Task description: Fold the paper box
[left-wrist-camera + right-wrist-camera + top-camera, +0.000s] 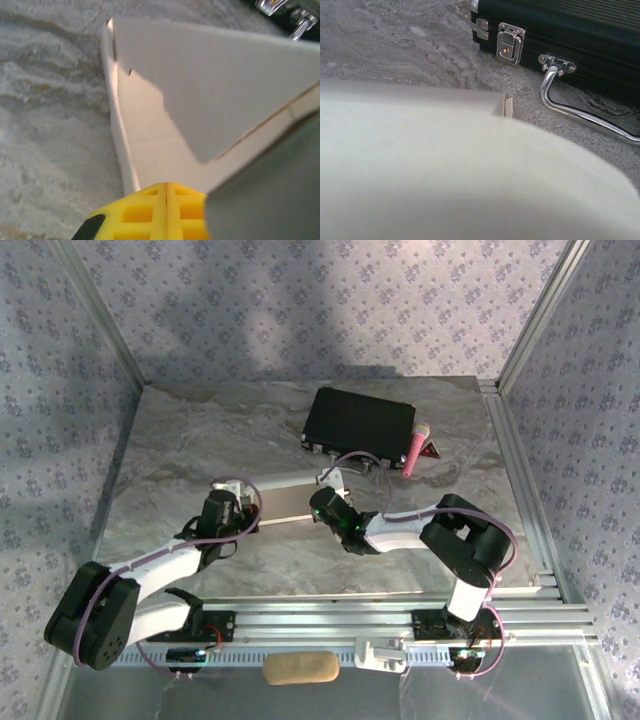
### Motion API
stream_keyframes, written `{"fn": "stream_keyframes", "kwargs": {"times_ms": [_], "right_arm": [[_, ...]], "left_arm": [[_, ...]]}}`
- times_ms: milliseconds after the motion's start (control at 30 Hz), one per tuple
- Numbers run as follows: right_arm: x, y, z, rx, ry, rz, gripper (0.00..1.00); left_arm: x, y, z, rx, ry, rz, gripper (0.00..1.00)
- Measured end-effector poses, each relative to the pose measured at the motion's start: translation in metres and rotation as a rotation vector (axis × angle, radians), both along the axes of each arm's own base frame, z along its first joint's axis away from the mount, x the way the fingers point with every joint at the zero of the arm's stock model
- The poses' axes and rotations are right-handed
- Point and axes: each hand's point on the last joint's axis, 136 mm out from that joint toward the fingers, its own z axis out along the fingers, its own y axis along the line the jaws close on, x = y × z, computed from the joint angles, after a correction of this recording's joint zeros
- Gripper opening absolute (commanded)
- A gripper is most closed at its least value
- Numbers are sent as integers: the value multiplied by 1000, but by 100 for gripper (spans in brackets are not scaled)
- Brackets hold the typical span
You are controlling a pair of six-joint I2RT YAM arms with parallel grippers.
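paper box [288, 498] at centre of worktop [190, 435], just in front of black case [360, 422]. left fingers [145, 215] clenched at box's left end. right fingers [318, 502] clenched at right end. grasp on card: cannot tell.

Black case [360, 422] sits beside pink object [415, 448].

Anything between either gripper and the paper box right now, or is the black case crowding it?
Nothing visible. The left gripper and right gripper both sit right against the paper box, one at each end. The black case lies beyond it, apart.
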Motion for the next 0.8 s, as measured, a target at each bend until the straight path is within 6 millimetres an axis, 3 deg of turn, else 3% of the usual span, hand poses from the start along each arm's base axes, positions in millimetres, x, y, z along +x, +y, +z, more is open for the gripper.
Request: {"fn": "stream_keyframes", "kwargs": {"times_ms": [100, 200, 600, 700, 800], "right_arm": [[-5, -1, -3, -15, 21, 2, 29], [-13, -2, 0, -14, 41, 16, 39], [-53, -4, 25, 97, 134, 96, 49], [-62, -9, 36, 141, 148, 108, 51], [-68, -11, 53, 192, 152, 118, 52]], "left_arm": [[-1, 2, 1, 11, -2, 11, 0], [-1, 4, 3, 18, -10, 17, 0], [-3, 4, -1, 38, -2, 19, 1], [-4, 2, -1, 39, -2, 15, 13], [-9, 0, 3, 31, -1, 9, 33]]}}
